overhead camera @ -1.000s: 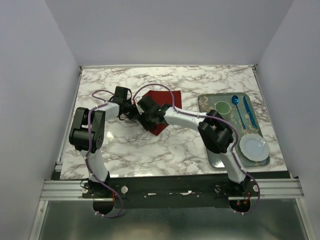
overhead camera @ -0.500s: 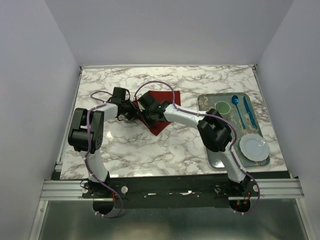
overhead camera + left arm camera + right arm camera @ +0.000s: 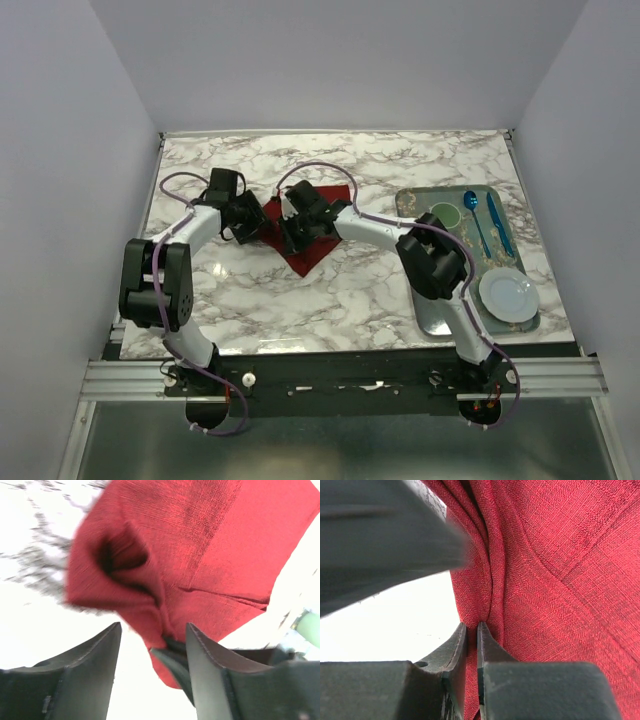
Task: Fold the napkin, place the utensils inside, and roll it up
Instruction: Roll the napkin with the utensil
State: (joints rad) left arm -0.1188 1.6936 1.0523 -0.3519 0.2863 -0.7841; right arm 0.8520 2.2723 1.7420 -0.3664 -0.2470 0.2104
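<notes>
**What I cannot make out**

From the top camera, the left gripper and right gripper hide the middle of the napkin. In the right wrist view the cloth runs off the top, right and bottom edges, and a dark blurred shape fills the upper left. In the left wrist view a blurred green thing is cut off at the right edge.

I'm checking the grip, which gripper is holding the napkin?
The right gripper: its jaws pinch a fold of the napkin, while the left gripper stands open, gripping nothing.
</notes>
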